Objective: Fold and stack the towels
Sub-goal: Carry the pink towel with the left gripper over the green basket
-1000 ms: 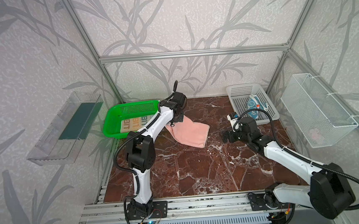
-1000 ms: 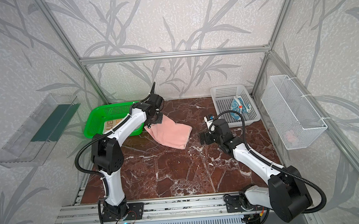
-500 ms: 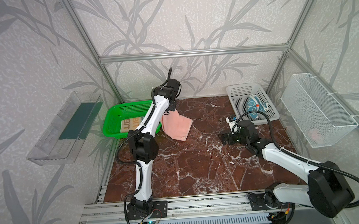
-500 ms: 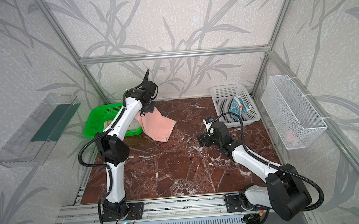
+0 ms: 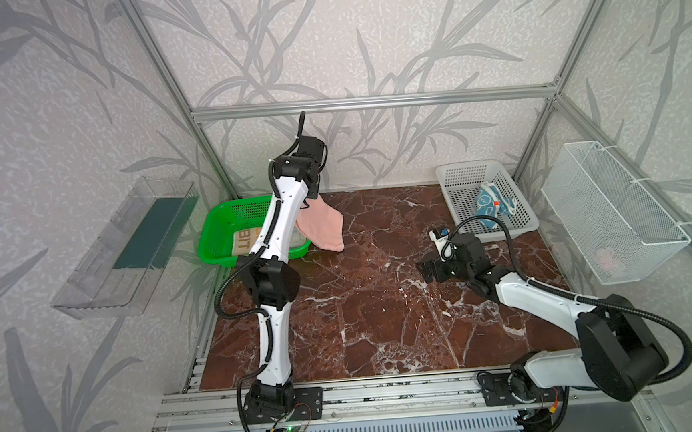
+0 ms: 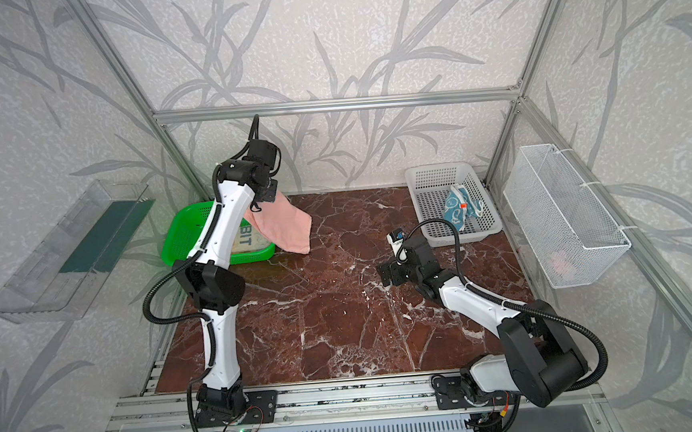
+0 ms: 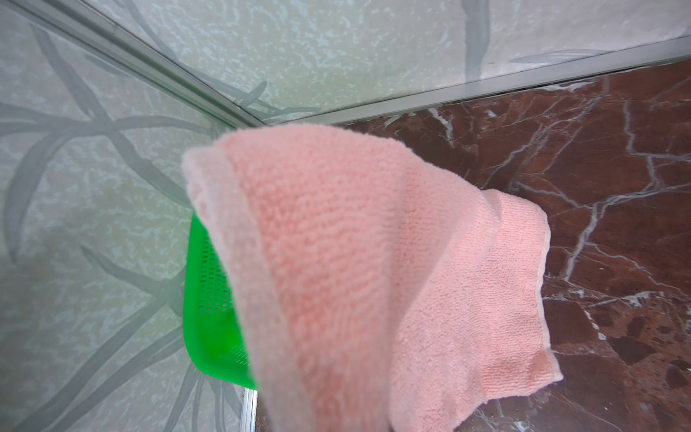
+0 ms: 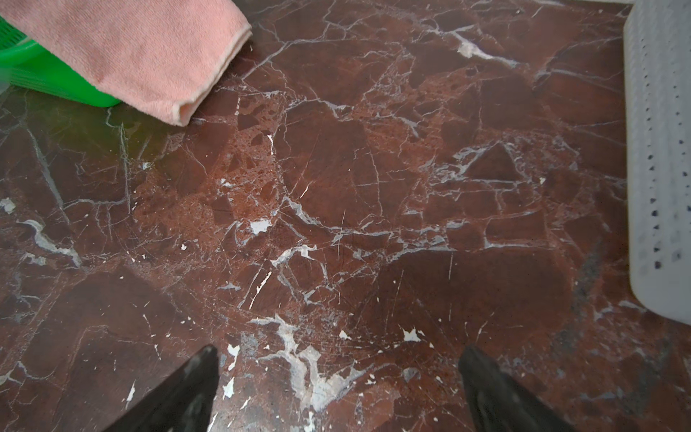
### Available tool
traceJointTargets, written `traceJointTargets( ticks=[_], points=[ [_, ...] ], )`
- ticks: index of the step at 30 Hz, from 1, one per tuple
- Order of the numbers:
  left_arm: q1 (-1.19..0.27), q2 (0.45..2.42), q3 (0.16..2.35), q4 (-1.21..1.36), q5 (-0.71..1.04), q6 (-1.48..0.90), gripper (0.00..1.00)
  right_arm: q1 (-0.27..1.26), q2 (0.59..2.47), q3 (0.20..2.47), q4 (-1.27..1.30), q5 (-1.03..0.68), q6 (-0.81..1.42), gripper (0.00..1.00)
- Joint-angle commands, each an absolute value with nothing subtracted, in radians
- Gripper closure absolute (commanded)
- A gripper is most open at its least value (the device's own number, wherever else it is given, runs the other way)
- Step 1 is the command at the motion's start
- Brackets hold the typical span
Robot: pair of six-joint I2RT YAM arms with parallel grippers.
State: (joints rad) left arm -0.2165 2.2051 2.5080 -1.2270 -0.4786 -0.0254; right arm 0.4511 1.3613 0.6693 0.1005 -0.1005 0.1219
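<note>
Nearest of the working parts, the right hand (image 5: pixel 425 270) hovers low over the red marble tabletop (image 5: pixel 384 314), right of the middle, with its jaws spread wide and only bare stone between its fingertips (image 8: pixel 194 385) in the right wrist view. Farther back on the left, the left hand (image 6: pixel 267 193) is raised well above the surface at the far edge. Its jaws are hidden behind the wrist in both top views, but it is closed on the upper corner of the pink towel (image 5: pixel 322 227). This towel hangs down doubled over, slanting towards the near right, and its lower folded end reaches just beside the right rim of the green basket (image 5: pixel 213 243). Whether that end touches the tabletop cannot be told. The cream towel (image 5: pixel 244 243) lies flat inside the green basket at the far left, its "BIT" letters showing, partly covered by the left arm. At the far right corner stands the white basket (image 5: pixel 458 171), and the teal towel (image 5: pixel 491 204) sits crumpled inside it, well apart from the other two towels. A wire basket (image 5: pixel 610 207) hangs on the right wall.
</note>
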Motion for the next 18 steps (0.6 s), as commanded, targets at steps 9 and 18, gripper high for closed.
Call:
traceJointTargets(
  ticks=[9,18],
  points=[
    [-0.139,2.149,2.526,-1.249,-0.544,0.009,1.00,0.480,1.412,0.698,0.108,-0.079,0.107,0.01],
    [-0.073,2.117,2.444,-1.202,-0.560,0.025,1.00,0.506,1.442,0.714,0.101,-0.068,0.098,0.01]
  ],
)
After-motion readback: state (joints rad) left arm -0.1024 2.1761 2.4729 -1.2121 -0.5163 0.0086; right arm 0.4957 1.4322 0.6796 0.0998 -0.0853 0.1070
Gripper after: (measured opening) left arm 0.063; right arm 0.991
